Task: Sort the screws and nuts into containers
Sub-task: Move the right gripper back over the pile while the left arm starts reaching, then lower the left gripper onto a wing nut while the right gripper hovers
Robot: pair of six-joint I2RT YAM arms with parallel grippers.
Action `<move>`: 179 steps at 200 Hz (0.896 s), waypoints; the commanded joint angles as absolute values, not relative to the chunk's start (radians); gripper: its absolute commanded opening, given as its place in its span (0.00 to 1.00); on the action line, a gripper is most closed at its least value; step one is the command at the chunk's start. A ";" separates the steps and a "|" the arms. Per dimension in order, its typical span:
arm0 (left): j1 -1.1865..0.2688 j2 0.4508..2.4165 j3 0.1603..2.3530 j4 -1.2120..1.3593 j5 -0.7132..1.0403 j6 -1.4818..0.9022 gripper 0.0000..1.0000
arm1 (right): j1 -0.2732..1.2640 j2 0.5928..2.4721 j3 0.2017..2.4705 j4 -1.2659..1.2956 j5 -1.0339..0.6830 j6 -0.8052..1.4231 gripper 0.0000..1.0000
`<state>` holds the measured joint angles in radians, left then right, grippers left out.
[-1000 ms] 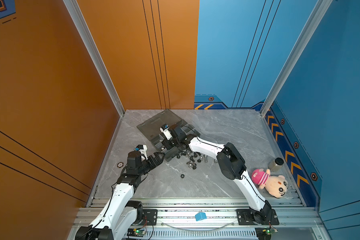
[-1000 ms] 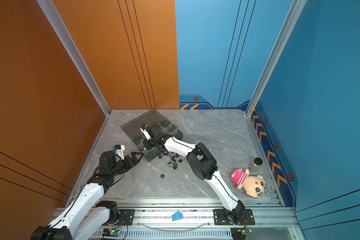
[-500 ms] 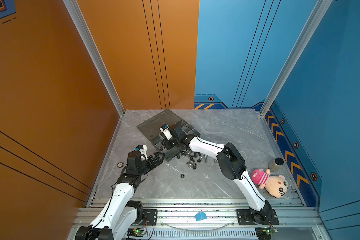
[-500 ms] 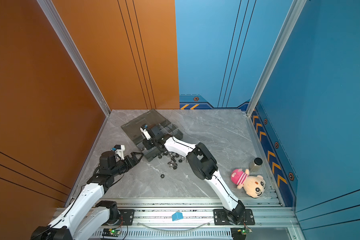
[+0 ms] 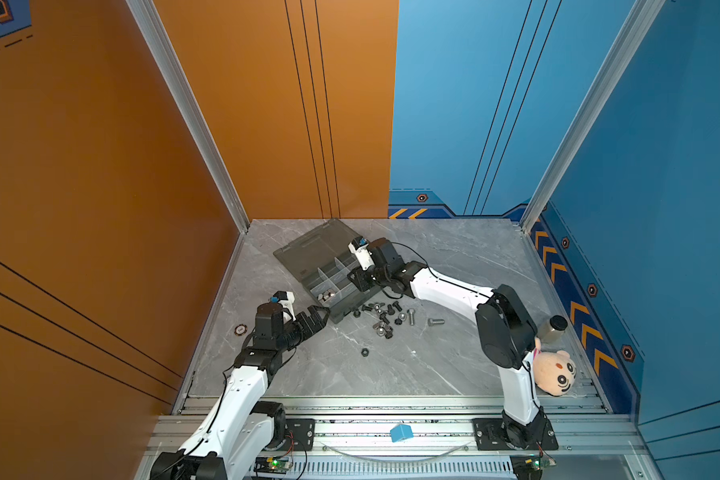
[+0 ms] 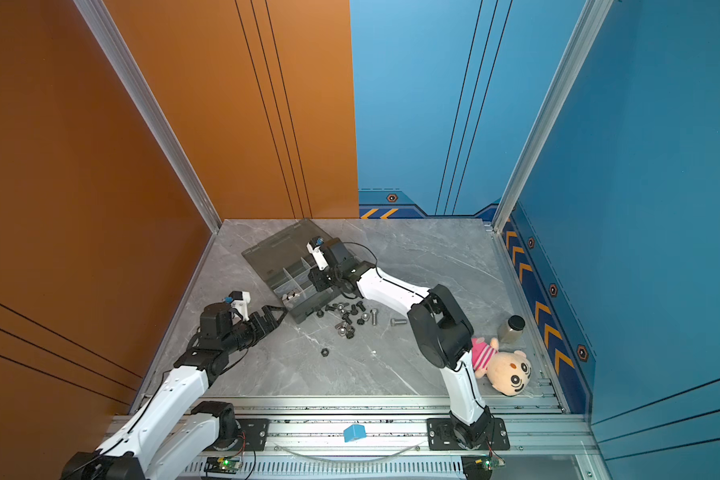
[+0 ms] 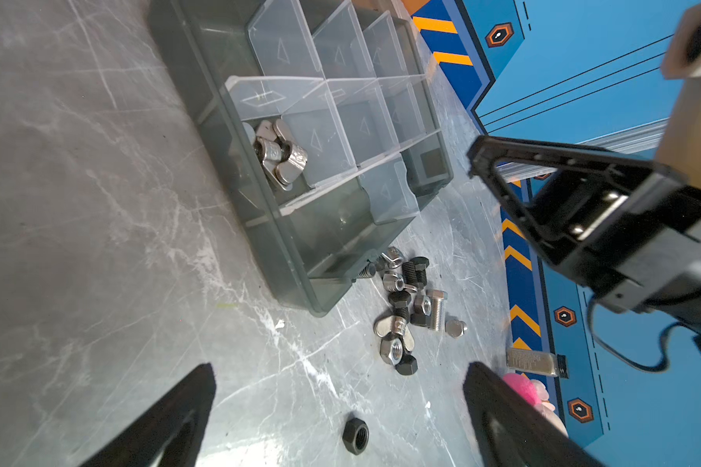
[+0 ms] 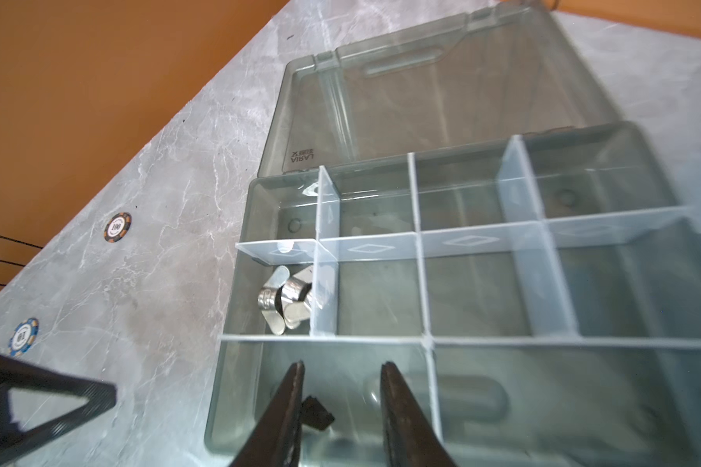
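Smoky-grey organizer box [image 7: 288, 267] open on the table, and I've got the right gripper [image 8: 342, 366] over its long front compartment.

Jaws on that one stand apart with a clear gap, and a small black piece [image 8: 317, 418] sits against the inner face of one finger, not pinched from both sides; whether it's a screw or a nut I can't tell. Silver wing nuts [image 8: 286, 299] lie in the end compartment just behind. My left gripper [image 7: 339, 368] hovers low, just beside the box's near corner, jaws spread wide and empty, with a lone black nut [image 7: 355, 436] on the marble between its fingertips. Loose screws and nuts [image 5: 385, 318] are heaped on the table right against the box's front wall.
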<state>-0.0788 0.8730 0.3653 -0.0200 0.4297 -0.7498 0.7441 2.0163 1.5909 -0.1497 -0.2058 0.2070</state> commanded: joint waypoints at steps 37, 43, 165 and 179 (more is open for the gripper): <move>-0.173 0.949 0.408 -0.018 0.363 -0.737 0.98 | 0.746 1.853 1.391 -0.339 -0.133 0.150 0.35; -0.183 0.960 0.413 -0.017 0.357 -0.734 0.98 | 0.745 1.836 1.364 -0.341 -0.114 0.152 0.35; -0.578 1.223 0.650 -0.175 -0.077 -0.718 0.98 | 0.647 1.523 0.915 -0.248 0.021 0.267 0.35; -0.618 1.256 0.684 -0.215 -0.130 -0.718 0.98 | 0.634 1.499 0.898 -0.247 0.022 0.271 0.36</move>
<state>-0.5640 1.2148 0.6247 -0.1249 0.0147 -0.7269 0.6529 1.5505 0.9291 -0.2840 -0.0013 0.2398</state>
